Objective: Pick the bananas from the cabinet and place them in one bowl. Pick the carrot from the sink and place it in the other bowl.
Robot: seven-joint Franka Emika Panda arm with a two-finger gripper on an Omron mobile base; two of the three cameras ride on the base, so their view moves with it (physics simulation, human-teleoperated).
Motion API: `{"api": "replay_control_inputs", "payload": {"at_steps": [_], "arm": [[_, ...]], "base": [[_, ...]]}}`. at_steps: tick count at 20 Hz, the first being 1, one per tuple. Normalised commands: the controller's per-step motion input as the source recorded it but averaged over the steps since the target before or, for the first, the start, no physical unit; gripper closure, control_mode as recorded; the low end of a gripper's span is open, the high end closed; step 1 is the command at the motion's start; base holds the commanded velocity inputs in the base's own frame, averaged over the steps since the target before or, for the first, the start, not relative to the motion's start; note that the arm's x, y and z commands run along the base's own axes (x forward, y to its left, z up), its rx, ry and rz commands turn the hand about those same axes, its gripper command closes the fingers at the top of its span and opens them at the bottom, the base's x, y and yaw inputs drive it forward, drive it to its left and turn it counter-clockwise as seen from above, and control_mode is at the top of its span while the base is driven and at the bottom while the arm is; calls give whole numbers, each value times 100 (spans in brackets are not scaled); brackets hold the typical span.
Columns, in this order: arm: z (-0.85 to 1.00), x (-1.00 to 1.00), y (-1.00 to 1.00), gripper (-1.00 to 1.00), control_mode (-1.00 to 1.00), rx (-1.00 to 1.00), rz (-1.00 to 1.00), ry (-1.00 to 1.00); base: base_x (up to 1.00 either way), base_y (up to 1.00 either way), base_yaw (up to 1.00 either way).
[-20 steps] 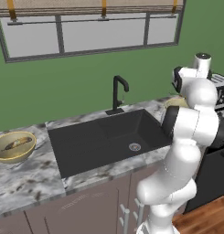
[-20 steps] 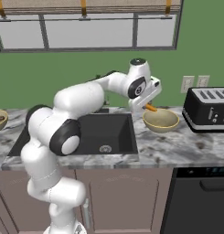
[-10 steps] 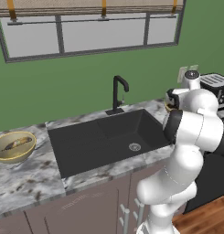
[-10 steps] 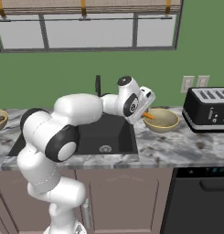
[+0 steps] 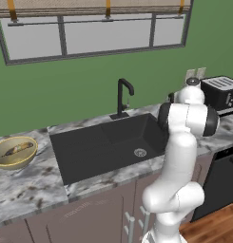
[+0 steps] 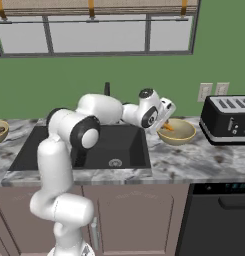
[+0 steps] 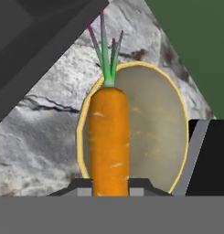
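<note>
Carrot (image 7: 108,139) is sitting in my grip, jaws clamped shut on its tip end, orange body pointing away from the hand camera with the green top (image 7: 105,55) at the far end. My gripper (image 7: 110,184) is holding it over the other bowl (image 7: 157,137): in the hand view the carrot is overlapping the bowl's left half and its yellow rim, green top reaching past the rim onto the marble counter (image 7: 38,137). I can't tell whether the carrot is touching the bowl.

In the right base view the carrot (image 6: 167,126) is showing as an orange bit at the bowl's (image 6: 178,133) left rim, just below my gripper (image 6: 165,120). That bowl is standing on the counter (image 6: 194,160) between the sink (image 6: 116,150) and the black toaster (image 6: 229,120), apart from both. Wall outlets (image 6: 214,92) are sitting on the green wall above it.

My arm is reaching across the sink's right end. In the left base view the sink (image 5: 103,147) is lying dark and rectangular, silver drain (image 5: 140,153) on its floor, black gooseneck tap (image 5: 122,97) at its back edge.

The one bowl (image 5: 14,152) is standing on the counter well left of the sink, the bananas (image 5: 18,149) lying inside it. Window (image 5: 94,33) is running along the wall above.
</note>
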Motion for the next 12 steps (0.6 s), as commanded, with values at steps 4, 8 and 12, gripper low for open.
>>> {"api": "replay_control_inputs", "payload": {"at_steps": [4, 8, 12], "arm": [[-11, 95, -68, 100, -100, 10, 0, 6], [-20, 63, -56, -100, -100, 6, 0, 2], [17, -1, 3, -100, -100, 0, -1, 0]], "base": [[0, 0, 0], [0, 0, 0], [0, 0, 0]]}}
